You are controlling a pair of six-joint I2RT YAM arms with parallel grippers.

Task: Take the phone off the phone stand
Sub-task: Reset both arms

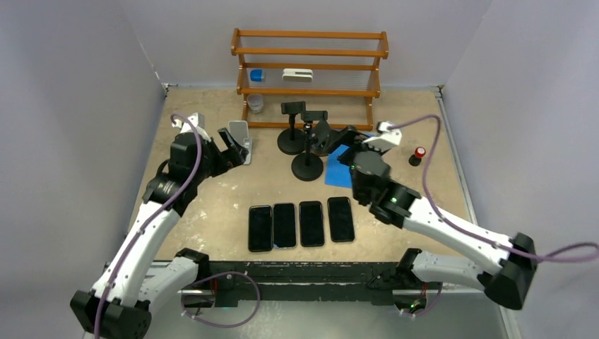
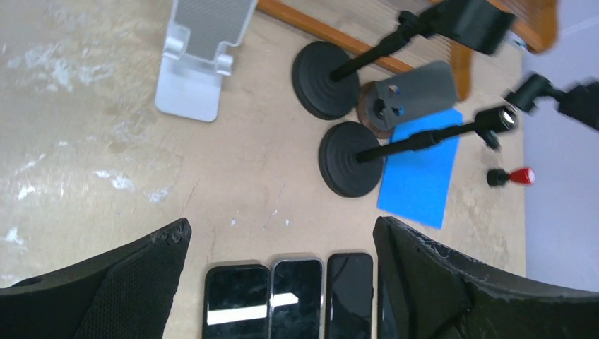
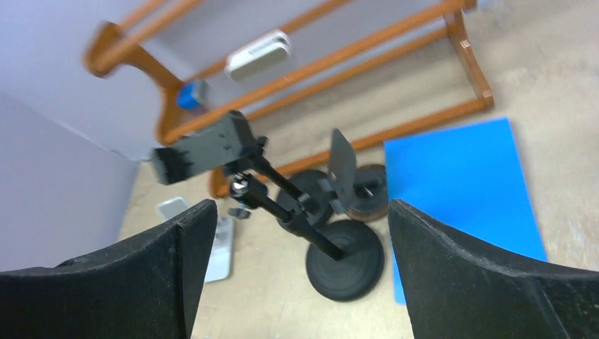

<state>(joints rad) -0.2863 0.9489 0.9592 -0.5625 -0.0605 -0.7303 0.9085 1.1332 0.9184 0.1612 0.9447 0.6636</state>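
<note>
Holds the left tool (image 1: 235, 147) spread wide above the desk (image 1: 226, 191), toward the left edge and just beside a silver stand (image 1: 240, 133). Looks down between its fingers (image 2: 127, 282) onto bare desk and the top ends of the phones (image 1: 311, 224). Holds the right tool (image 1: 326, 138) just as wide, right of centre and toward the far edge, with its fingers (image 3: 162, 268) framing two black stands (image 3: 346, 261) on round bases. Shows the phones, four of them, lying flat with screens up in a tight side-by-side row at the middle of the near edge, well apart from both tools. Shows a blue sheet (image 1: 337, 166) flat beside the nearer black stand, and a small grey-plated stand (image 2: 406, 92) on a brown base near the two black bases. Shows also a red knob (image 1: 419, 152) toward the right edge and a wooden rack (image 1: 311, 53) along the far edge.
</note>
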